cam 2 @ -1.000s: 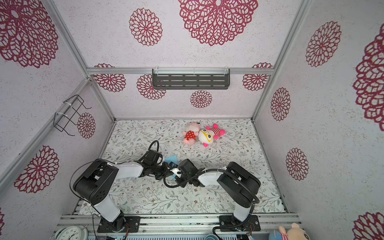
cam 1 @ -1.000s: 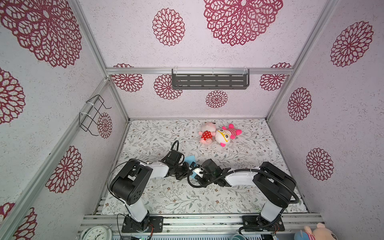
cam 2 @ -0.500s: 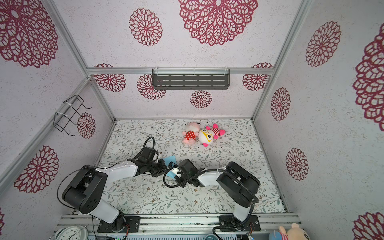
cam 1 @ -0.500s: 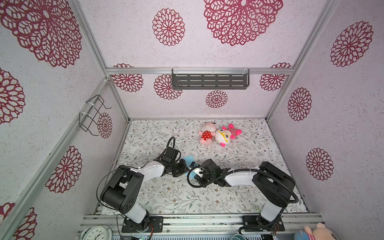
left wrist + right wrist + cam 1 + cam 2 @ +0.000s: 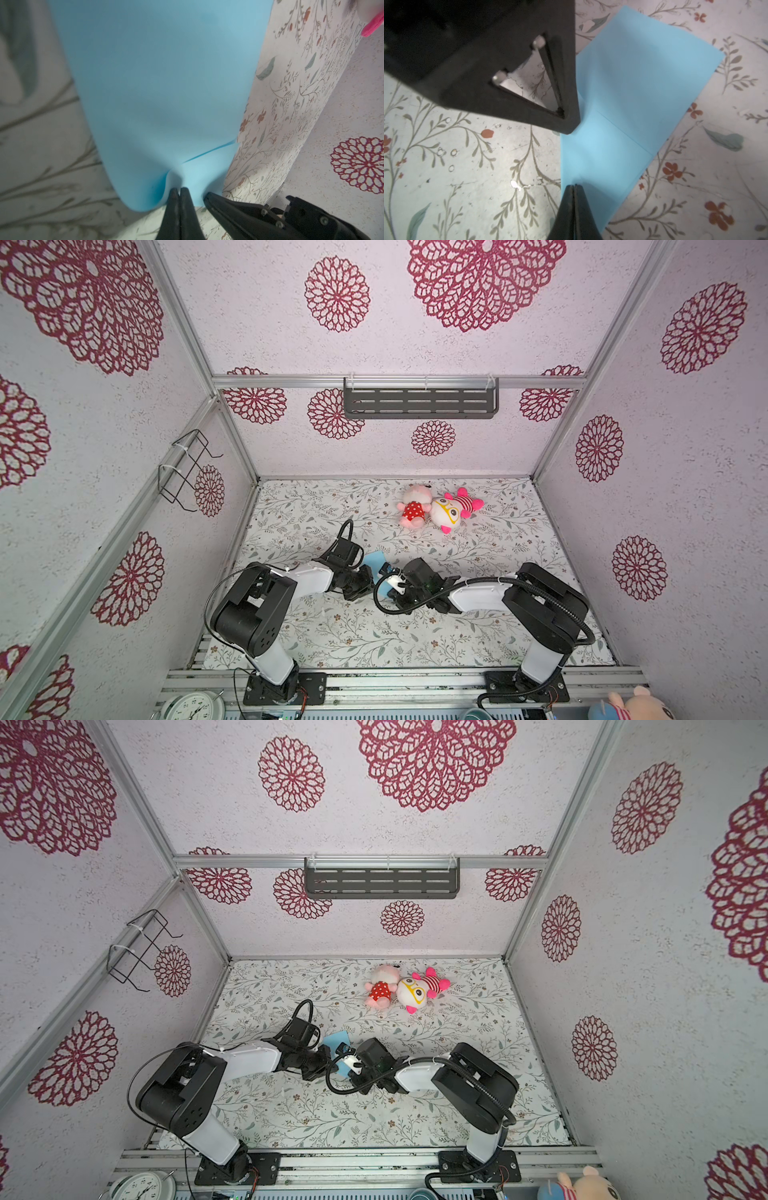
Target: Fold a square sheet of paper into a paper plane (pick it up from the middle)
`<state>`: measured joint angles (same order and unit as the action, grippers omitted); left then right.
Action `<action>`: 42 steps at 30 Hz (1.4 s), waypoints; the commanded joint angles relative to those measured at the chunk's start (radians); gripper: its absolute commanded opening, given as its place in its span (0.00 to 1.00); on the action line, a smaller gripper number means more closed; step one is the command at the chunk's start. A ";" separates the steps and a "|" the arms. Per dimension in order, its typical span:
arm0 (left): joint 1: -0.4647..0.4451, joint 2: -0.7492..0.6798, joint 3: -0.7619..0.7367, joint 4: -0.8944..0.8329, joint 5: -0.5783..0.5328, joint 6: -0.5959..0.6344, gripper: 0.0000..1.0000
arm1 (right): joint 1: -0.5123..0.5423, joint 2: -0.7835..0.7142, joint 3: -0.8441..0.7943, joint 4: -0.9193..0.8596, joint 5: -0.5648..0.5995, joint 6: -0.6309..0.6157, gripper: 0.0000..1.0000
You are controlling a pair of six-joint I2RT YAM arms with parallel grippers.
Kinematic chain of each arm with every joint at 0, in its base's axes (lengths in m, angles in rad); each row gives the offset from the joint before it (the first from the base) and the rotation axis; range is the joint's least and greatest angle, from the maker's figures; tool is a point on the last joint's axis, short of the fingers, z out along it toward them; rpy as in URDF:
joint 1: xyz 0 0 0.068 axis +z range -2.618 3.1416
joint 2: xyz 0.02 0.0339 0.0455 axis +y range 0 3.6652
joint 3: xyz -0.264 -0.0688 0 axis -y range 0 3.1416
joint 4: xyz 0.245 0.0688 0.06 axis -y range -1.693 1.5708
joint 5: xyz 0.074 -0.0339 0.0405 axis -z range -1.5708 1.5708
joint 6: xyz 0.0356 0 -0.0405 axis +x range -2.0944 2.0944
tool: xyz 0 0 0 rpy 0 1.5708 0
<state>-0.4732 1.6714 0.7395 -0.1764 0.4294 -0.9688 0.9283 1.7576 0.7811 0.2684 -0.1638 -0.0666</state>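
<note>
Centre fold in hand: left gripper (image 5: 180, 189) and right gripper (image 5: 573, 187) both pinch paper (image 5: 643, 83), seemingly near one edge; next, flatten crease.

Top views overhead, facing down — wrist views close, sharing paper (image 5: 166, 83).

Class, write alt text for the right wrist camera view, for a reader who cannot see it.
The right claw, shut, pinches the edge of a creased light-blue paper over a floral table cover. The left claw meets the paper's edge farther along.
</note>
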 commanded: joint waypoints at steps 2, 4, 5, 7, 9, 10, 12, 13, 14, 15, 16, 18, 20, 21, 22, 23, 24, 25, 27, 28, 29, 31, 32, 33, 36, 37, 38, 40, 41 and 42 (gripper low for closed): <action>-0.003 0.027 0.014 -0.078 -0.076 0.025 0.02 | 0.005 0.029 0.005 -0.065 0.004 0.016 0.08; -0.003 0.035 0.017 -0.100 -0.093 0.032 0.01 | 0.004 0.027 0.003 -0.065 0.005 0.016 0.08; -0.003 0.039 0.019 -0.115 -0.105 0.037 0.01 | 0.004 0.027 0.002 -0.066 0.004 0.018 0.08; -0.004 0.049 0.026 -0.151 -0.132 0.049 0.00 | 0.000 0.017 0.001 -0.064 -0.005 0.026 0.08; -0.003 0.056 0.027 -0.168 -0.142 0.054 0.00 | -0.013 -0.008 0.005 -0.056 -0.042 0.044 0.08; -0.004 0.058 0.026 -0.171 -0.142 0.056 0.00 | -0.021 -0.028 0.007 -0.050 -0.067 0.054 0.08; -0.004 0.062 0.025 -0.176 -0.144 0.056 0.00 | -0.032 -0.064 0.013 -0.037 -0.105 0.068 0.08; -0.003 0.063 0.023 -0.175 -0.144 0.056 0.00 | -0.033 -0.073 0.020 -0.036 -0.123 0.070 0.09; -0.003 0.064 0.023 -0.175 -0.144 0.056 0.00 | -0.033 -0.077 0.028 -0.036 -0.135 0.072 0.08; -0.003 0.066 0.023 -0.176 -0.145 0.056 0.00 | -0.033 -0.070 0.035 -0.031 -0.158 0.079 0.08; -0.003 0.069 0.024 -0.175 -0.144 0.056 0.00 | -0.033 -0.057 0.039 -0.020 -0.178 0.084 0.08; -0.004 0.073 0.026 -0.176 -0.145 0.056 0.00 | -0.032 -0.022 0.049 -0.015 -0.180 0.094 0.08; -0.003 0.076 0.026 -0.177 -0.145 0.055 0.00 | -0.033 0.003 0.057 -0.015 -0.170 0.099 0.08; -0.003 0.077 0.026 -0.177 -0.146 0.055 0.00 | -0.032 0.009 0.055 -0.007 -0.159 0.105 0.08; -0.004 0.076 0.025 -0.177 -0.146 0.053 0.00 | -0.033 0.011 0.055 -0.005 -0.149 0.106 0.07; -0.004 0.077 0.024 -0.177 -0.144 0.054 0.00 | -0.033 0.012 0.056 -0.008 -0.141 0.106 0.07; -0.004 0.079 0.024 -0.177 -0.144 0.054 0.00 | -0.033 0.014 0.054 -0.011 -0.132 0.106 0.07; -0.003 0.079 0.026 -0.178 -0.143 0.056 0.00 | -0.033 0.018 0.056 -0.018 -0.126 0.105 0.07; -0.002 0.084 0.030 -0.181 -0.141 0.059 0.00 | -0.032 0.027 0.057 -0.034 -0.113 0.104 0.06; -0.003 0.086 0.031 -0.182 -0.141 0.059 0.00 | -0.033 0.028 0.057 -0.044 -0.110 0.101 0.06; -0.004 0.086 0.031 -0.184 -0.141 0.060 0.00 | -0.034 0.031 0.056 -0.052 -0.105 0.100 0.06; -0.002 0.085 0.028 -0.186 -0.143 0.061 0.00 | -0.034 0.026 0.048 -0.069 -0.094 0.095 0.05; -0.002 0.086 0.029 -0.188 -0.144 0.062 0.00 | -0.034 0.022 0.041 -0.076 -0.090 0.093 0.05; -0.002 0.085 0.029 -0.190 -0.146 0.062 0.00 | -0.034 0.016 0.033 -0.085 -0.084 0.089 0.05; -0.001 0.089 0.029 -0.193 -0.145 0.065 0.00 | -0.038 -0.009 0.009 -0.109 -0.076 0.085 0.05; -0.002 0.090 0.028 -0.194 -0.145 0.065 0.00 | -0.042 -0.020 0.001 -0.119 -0.080 0.085 0.04; -0.001 0.090 0.028 -0.195 -0.147 0.067 0.00 | -0.044 -0.029 -0.005 -0.121 -0.082 0.085 0.05; 0.001 0.092 0.029 -0.199 -0.149 0.071 0.00 | -0.051 -0.049 -0.024 -0.131 -0.080 0.090 0.05; 0.000 0.093 0.029 -0.202 -0.150 0.071 0.00 | -0.053 -0.057 -0.032 -0.133 -0.080 0.092 0.05; 0.000 0.091 0.030 -0.206 -0.152 0.074 0.00 | -0.055 -0.066 -0.040 -0.136 -0.079 0.093 0.04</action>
<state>-0.4797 1.7000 0.8021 -0.2749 0.3992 -0.9089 0.8871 1.7336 0.7715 0.2138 -0.2653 0.0200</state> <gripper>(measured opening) 0.039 0.056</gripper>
